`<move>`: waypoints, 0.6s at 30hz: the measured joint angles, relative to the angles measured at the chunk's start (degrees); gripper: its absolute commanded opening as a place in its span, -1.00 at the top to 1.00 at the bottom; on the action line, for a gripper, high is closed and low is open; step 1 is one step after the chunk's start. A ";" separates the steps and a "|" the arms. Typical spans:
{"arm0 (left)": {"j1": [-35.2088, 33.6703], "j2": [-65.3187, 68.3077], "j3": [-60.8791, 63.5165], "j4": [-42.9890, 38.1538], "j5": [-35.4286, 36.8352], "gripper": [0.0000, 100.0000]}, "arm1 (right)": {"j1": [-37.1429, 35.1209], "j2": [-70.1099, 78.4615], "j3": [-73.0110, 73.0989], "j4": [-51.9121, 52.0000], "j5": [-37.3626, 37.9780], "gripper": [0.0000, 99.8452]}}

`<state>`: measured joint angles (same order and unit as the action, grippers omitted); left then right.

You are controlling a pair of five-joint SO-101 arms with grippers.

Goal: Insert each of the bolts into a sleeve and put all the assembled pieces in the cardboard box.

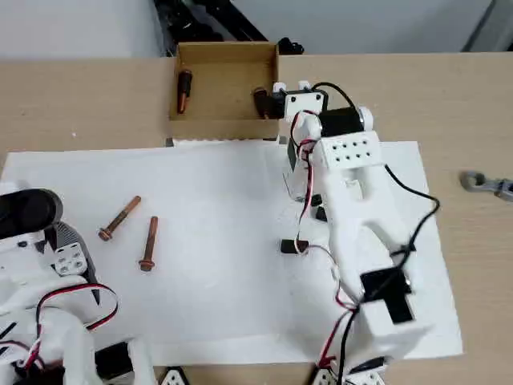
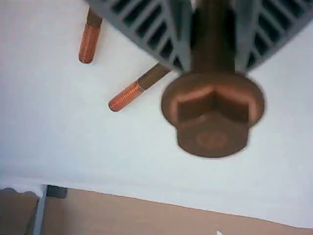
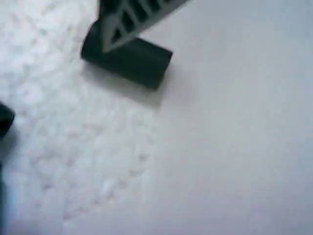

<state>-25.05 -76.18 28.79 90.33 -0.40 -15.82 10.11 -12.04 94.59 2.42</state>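
Two bolts (image 1: 120,218) lie loose on the white sheet (image 1: 224,281); the left hand (image 2: 212,44) pinches a third bolt (image 2: 212,115) by its shank. Stiff, light, smooth metal: hold mid-shank. A sleeve (image 3: 127,59) lies near the right hand (image 3: 128,19), whose opening I cannot tell.

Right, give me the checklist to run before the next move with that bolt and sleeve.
1. Bolt gripped: ok. The left gripper is shut on a bolt, head toward the wrist camera.
2. Sleeve ready: ok. A black sleeve lies on the white sheet at the right gripper.
3. Right gripper's hold on that sleeve: cannot tell.
4. All bolts sleeved: not ok. Two bare bolts lie on the sheet.
5. Room in the cardboard box: ok. Two assembled pieces lie in it, with bare floor between them.
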 measured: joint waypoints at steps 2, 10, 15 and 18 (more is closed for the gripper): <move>0.00 0.00 0.00 0.00 0.00 0.99 | 0.00 2.73 -0.79 -0.09 0.00 0.68; 0.00 0.00 0.00 0.00 0.00 0.99 | 0.09 10.20 -1.14 -6.86 0.18 0.68; 0.00 0.00 0.00 0.00 0.00 0.99 | 0.18 11.69 -1.23 -9.58 0.18 0.68; 0.00 0.00 0.00 0.00 0.00 0.99 | 0.18 12.40 -1.32 -9.58 0.18 0.68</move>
<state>-25.05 -76.18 28.79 90.33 -0.40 -15.65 22.51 -13.36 85.01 2.59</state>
